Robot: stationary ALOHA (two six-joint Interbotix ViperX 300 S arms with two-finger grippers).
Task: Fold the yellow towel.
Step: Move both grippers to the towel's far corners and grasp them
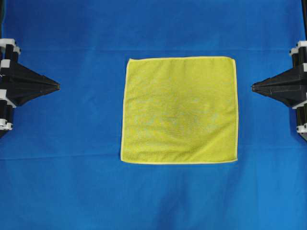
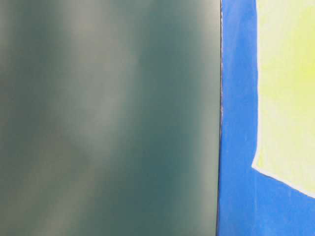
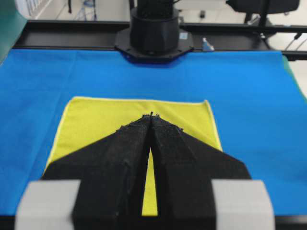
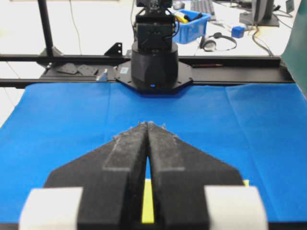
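So here's the setup, left to right. The left gripper (image 1: 58,86) is parked at the left edge of the table, jaws pressed tip to tip with nothing between them, pointing in toward the middle. It's well apart from the towel (image 1: 180,110), with just bare blue cloth (image 1: 76,187) in between. Looks like a plain rest pose to me.

The towel lies right of centre, spread flat as a full square, no corner lifted and no crease started. I'd guess it's laid out square but off-centre, so the left arm has a longer reach to its own edge. Its hem runs clean all round, and the blue cloth under it gives a strong contrast, which probably helps with finding the edges.

Over on the right, the right gripper (image 1: 253,86) mirrors the left one: closed to a point, holding nothing, aimed inward, well clear of the towel's right edge.

Judging by all that, folding hasn't begun. Either claw would have to open before it can pinch a hem, and thin cloth lying flat is fiddly to get under.
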